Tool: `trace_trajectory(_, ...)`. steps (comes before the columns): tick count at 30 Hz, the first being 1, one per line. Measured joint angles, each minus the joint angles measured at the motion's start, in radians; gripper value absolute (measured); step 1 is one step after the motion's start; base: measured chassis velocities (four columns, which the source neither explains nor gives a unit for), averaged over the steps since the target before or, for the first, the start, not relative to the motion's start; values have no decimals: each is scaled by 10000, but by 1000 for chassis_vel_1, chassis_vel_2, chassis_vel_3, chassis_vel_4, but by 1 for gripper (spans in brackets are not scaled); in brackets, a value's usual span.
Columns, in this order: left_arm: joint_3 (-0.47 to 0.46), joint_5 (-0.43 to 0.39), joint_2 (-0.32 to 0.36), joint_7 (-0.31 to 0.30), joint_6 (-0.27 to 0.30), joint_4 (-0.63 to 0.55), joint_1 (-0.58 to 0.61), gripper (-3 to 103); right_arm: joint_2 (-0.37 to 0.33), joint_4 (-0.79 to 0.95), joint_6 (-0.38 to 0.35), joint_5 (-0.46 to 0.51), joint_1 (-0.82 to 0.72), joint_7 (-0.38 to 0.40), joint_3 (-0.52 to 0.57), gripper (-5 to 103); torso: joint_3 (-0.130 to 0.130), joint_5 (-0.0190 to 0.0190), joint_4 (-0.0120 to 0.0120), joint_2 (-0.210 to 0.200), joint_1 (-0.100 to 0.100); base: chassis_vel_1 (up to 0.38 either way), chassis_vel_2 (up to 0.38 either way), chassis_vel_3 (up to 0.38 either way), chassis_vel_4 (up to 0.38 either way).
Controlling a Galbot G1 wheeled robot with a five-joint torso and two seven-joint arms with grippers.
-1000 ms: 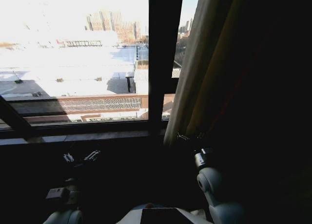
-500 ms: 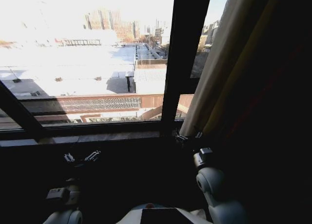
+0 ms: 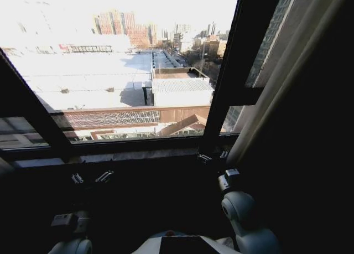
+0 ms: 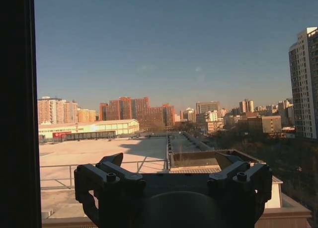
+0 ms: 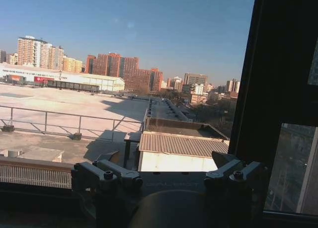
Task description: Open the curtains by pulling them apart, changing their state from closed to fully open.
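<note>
A pale pleated curtain (image 3: pixel 279 85) hangs bunched along the right side of the window, its lit edge running down to the sill; the fabric to its right is in deep shadow. My right gripper (image 3: pixel 213 155) is open at sill height, just left of the curtain's lower end, and I cannot tell if it touches. The right wrist view shows its fingers (image 5: pixel 104 176) spread, with nothing between them. My left gripper (image 3: pixel 90 177) is open below the sill on the left. In its wrist view that gripper (image 4: pixel 171 163) faces bare glass.
A dark window post (image 3: pixel 232 82) stands just left of the curtain. A slanted dark bar (image 3: pixel 33 107) crosses the pane at the left. The window sill (image 3: pixel 127 154) runs across in front of both grippers. Rooftops and city blocks lie outside.
The whole head picture has shifted: window post and curtain edge now sit farther right and more glass shows. Both grippers keep the same place in the picture, still open.
</note>
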Motion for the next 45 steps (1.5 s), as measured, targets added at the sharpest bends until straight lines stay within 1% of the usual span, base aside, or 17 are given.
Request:
trace_trajectory(2, 3, 0, 0, 1, 0, -9, 8, 100, 1, -2, 1, 4, 6, 0, 8, 100, 0, 3, 0, -1, 1, 349, 351, -363, -371)
trace_trajectory(6, 14, 16, 0, 1, -4, -11, 19, 100, 7, -13, 10, 9, 29, 0, 27, 100, -1, -6, 0, 1, -1, 310, 323, -307, -334)
trace_trajectory(9, 39, 28, -2, 1, -55, -13, 58, 100, 15, -14, 19, 18, 13, -1, 27, 100, -2, 0, 1, 2, -3, 403, 351, -346, -337)
trace_trajectory(15, 19, 32, -3, 1, -120, -13, 80, 100, 23, -11, 27, 30, -16, -31, 24, 100, -2, -6, 1, 2, -2, 367, 360, -371, -346)
trace_trajectory(26, 61, 39, -6, 1, -142, -13, 99, 100, 37, -9, 30, 38, -2, -46, -12, 100, -1, -4, 1, 1, -1, 343, 362, -349, -369)
trace_trajectory(29, 58, 40, -6, 0, -158, -13, 121, 100, 42, -10, 33, 41, -9, -52, -18, 100, -1, 1, 0, 1, -1, 356, 362, -364, -348)
trace_trajectory(34, 29, 40, -6, -5, -174, -12, 149, 100, 73, -9, 39, 42, -19, -62, -51, 100, -3, -6, 1, 2, -1, 365, 350, -363, -342)
trace_trajectory(37, 28, 40, -6, -6, -177, -13, 150, 100, 81, -8, 40, 41, -34, -65, -56, 100, -2, -4, 3, 2, -1, 375, 362, -387, -340)
trace_trajectory(39, 42, 40, -7, -7, -179, -13, 147, 100, 82, -4, 42, 40, -69, -67, -54, 100, -1, 2, -1, 2, -2, 376, 347, -351, -372)
trace_trajectory(45, 37, 38, -7, -10, -180, -11, 131, 100, 76, 15, 48, 31, -94, -69, -49, 100, -1, -2, 0, 1, -1, 317, 347, -329, -344)
